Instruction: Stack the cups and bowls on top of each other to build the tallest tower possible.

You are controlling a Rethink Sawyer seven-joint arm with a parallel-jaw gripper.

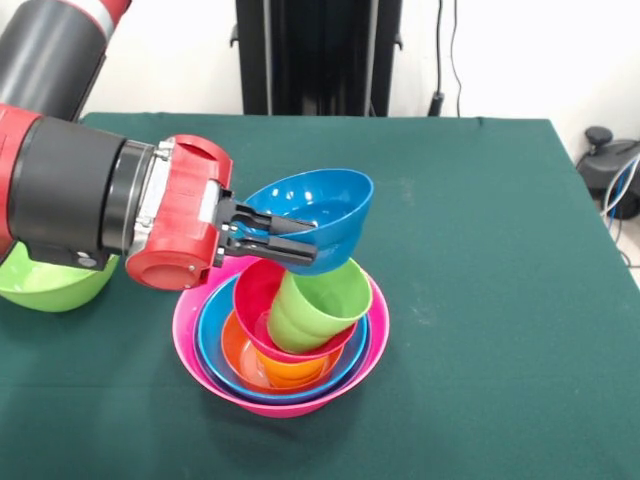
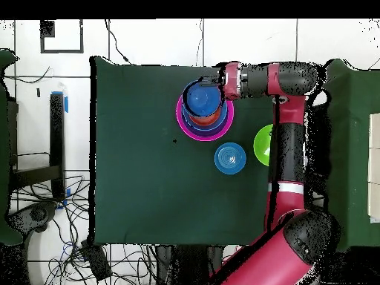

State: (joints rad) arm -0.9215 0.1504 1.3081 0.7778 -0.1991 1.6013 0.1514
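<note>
The tower stands at the table's middle: a big pink bowl holds a sky blue bowl, an orange bowl and a red-pink bowl. A lime green cup leans tilted inside the red-pink bowl. My gripper is shut on the rim of a blue bowl and holds it tilted just above the green cup. In the overhead view the gripper reaches in from the right, with the held blue bowl over the pink bowl. The orange cup sits in the orange bowl.
A lime green bowl sits on the table at the left, partly behind my arm; it also shows in the overhead view. Another blue bowl sits alone on the green cloth, hidden by the arm in the front view.
</note>
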